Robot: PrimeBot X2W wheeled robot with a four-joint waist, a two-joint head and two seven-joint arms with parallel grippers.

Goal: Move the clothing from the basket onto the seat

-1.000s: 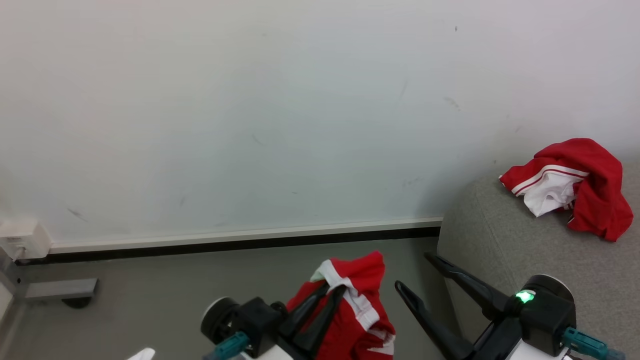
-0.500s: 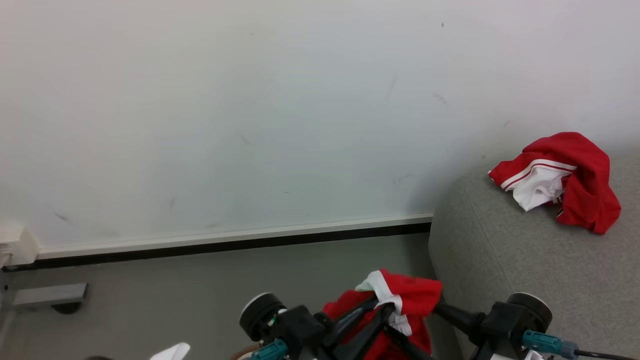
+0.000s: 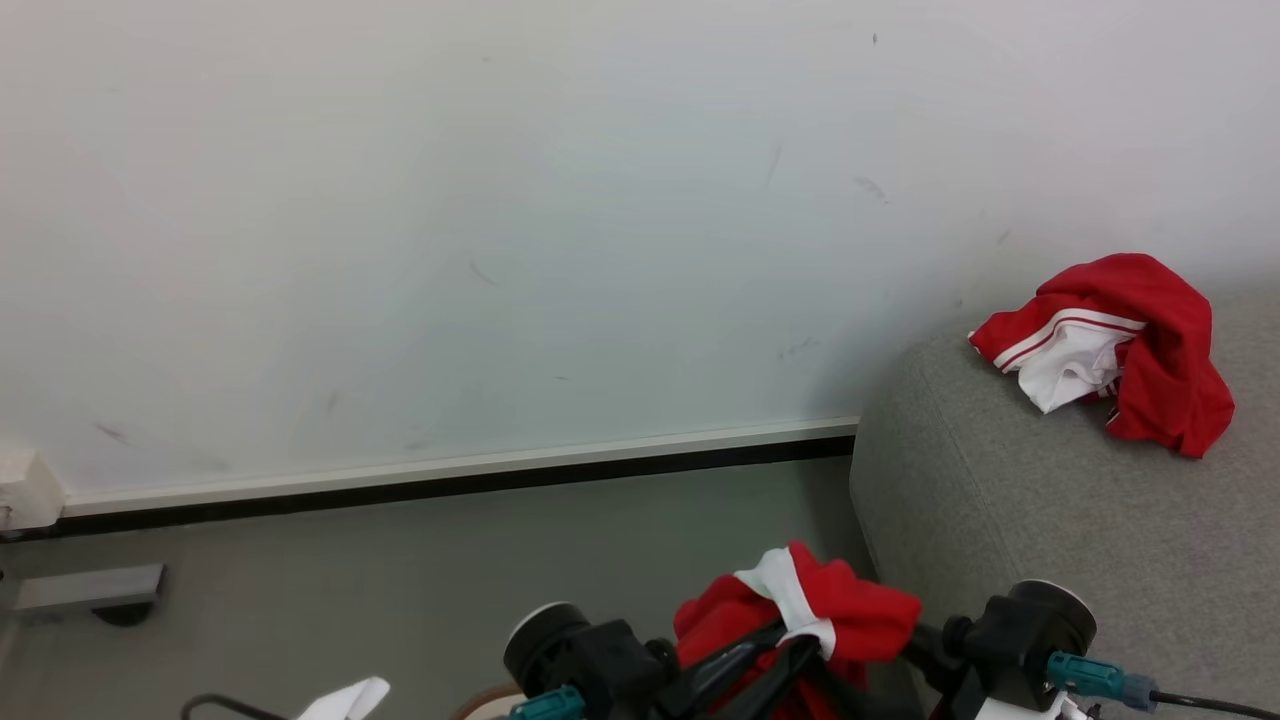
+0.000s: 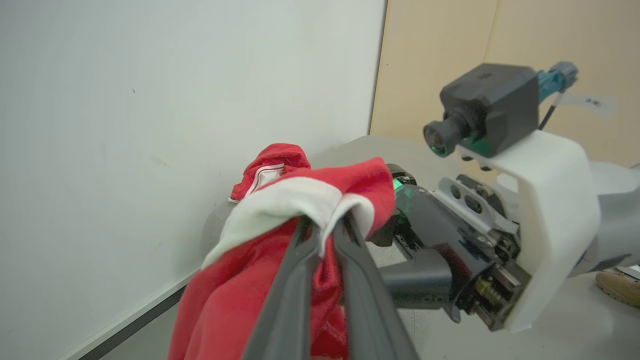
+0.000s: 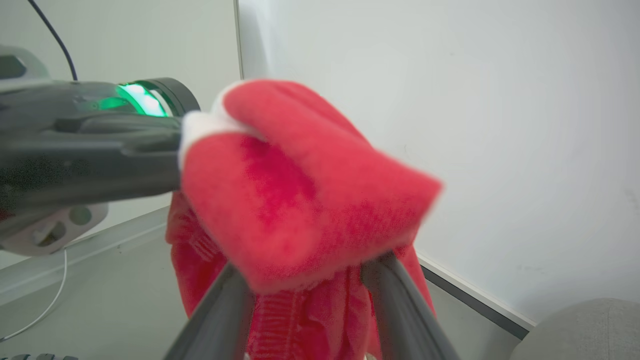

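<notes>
Left end effector (image 4: 325,225) is clamped tight on a garment (image 3: 800,610), pinching it right at the white band (image 3: 790,595). The rest hangs red and floppy below the fingers (image 4: 290,300). In the head view that's about 6 o'clock, above the floor (image 3: 400,580) and not over the seat. Right end effector (image 5: 305,270) sits just beside it at 5 o'clock, jaws spread wide with fabric bunched between and over the tips. Can't tell if it's actually gripping anything. Seat (image 3: 1000,520) is off at 4 o'clock, and a second garment (image 3: 1110,350) lies crumpled on it at 3 o'clock.

Handling-wise I'd guess it's light, totally limp, and maybe a bit slick like jersey stuff. It'll drape and swing, and there's nothing to break. That thicker doubled band is probably the best place to grab, since a single thin layer could slide out. A second hold lower on the red part should keep it from dragging.
</notes>
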